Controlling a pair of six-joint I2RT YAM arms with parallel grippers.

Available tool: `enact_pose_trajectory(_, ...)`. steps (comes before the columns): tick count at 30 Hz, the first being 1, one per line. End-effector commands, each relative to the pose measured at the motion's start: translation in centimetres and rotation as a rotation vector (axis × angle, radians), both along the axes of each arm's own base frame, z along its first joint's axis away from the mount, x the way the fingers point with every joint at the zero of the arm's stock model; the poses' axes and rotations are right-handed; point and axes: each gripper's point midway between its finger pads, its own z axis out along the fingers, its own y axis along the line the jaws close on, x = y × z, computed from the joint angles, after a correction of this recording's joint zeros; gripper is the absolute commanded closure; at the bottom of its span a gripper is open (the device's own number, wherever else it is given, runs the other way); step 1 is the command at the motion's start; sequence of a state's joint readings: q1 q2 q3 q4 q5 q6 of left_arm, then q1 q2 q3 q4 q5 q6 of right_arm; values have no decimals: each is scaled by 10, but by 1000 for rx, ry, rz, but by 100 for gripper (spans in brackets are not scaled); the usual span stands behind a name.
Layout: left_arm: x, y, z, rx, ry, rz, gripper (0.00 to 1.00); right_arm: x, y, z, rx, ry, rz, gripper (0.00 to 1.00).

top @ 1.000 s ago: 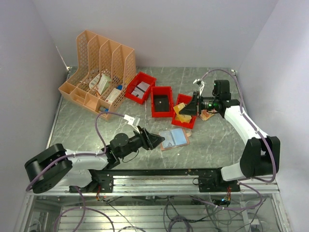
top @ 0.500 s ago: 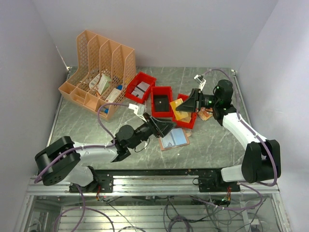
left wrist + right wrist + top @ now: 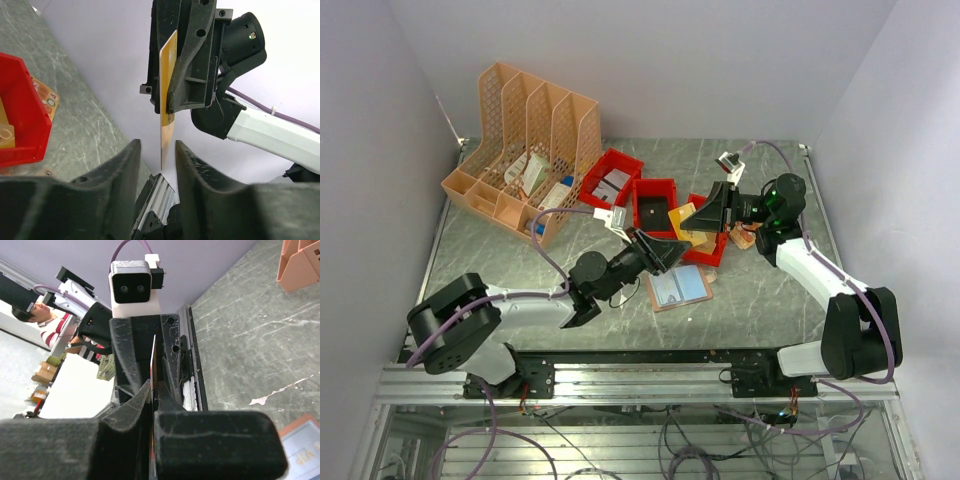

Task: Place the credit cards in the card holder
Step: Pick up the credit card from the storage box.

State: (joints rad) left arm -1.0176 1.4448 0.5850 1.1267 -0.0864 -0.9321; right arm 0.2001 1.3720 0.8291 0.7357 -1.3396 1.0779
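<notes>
**A:** Where is the card holder?

**B:** The card holder [image 3: 678,288] lies open and flat on the table [image 3: 510,265]. Its long side runs roughly left to right, with the right end a little farther from the arm bases. Only the top view shows it whole. The right wrist view catches one corner, and the left wrist view does not take it in.

**A:** And the card?

**B:** A yellow card [image 3: 166,127] is up in the air just behind the holder, in line with the red bin [image 3: 708,257] that stands there. The right gripper [image 3: 167,109] is clamped tight on one end of it. From above the card shows its broad yellow face. The left wrist view shows it edge-on, long axis up and down.

**A:** What about the left one?

**B:** It is partway open, with a finger on each side of the card's free end. A gap shows on one side. On the other I cannot tell whether it touches. The card's print is too small to read.
</notes>
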Motion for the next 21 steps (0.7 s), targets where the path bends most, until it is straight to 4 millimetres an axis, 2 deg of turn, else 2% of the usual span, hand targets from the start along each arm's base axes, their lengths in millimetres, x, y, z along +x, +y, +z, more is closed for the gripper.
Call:
enact_pose_trajectory(1, 1, -3, 28, -95, -43, 1, 65, -8, 1, 9, 13, -40, 21, 100)
enact_pose_trajectory(5, 0, -7, 30, -95, -60, -12, 73, -11, 2, 7, 9, -37, 24, 100)
enact_pose_trajectory(8, -2, -8, 31, -87, -79, -20, 90, -12, 2, 4, -1, -38, 25, 100)
enact_pose_trajectory(11, -3, -7, 30, -62, -97, -27, 93, -12, 1, 1, -12, -50, 26, 100)
enact_pose_trajectory(12, -3, -7, 29, -48, -107, -31, 93, -12, 1, -1, -20, -57, 27, 95)
enact_pose_trajectory(14, -5, -6, 25, -10, -126, -46, 93, -10, 1, -2, -38, -84, 34, 74)
enact_pose_trajectory(16, -10, -4, 18, 31, -147, -83, 93, -3, -1, -4, -75, -157, 27, 60)
enact_pose_trajectory(18, -15, -2, 6, 83, -158, -146, 93, 5, -5, -1, -125, -279, 13, 50)
enact_pose_trajectory(21, -20, 9, -14, 173, -152, -232, 93, 3, -13, -7, -209, -483, 34, 41)
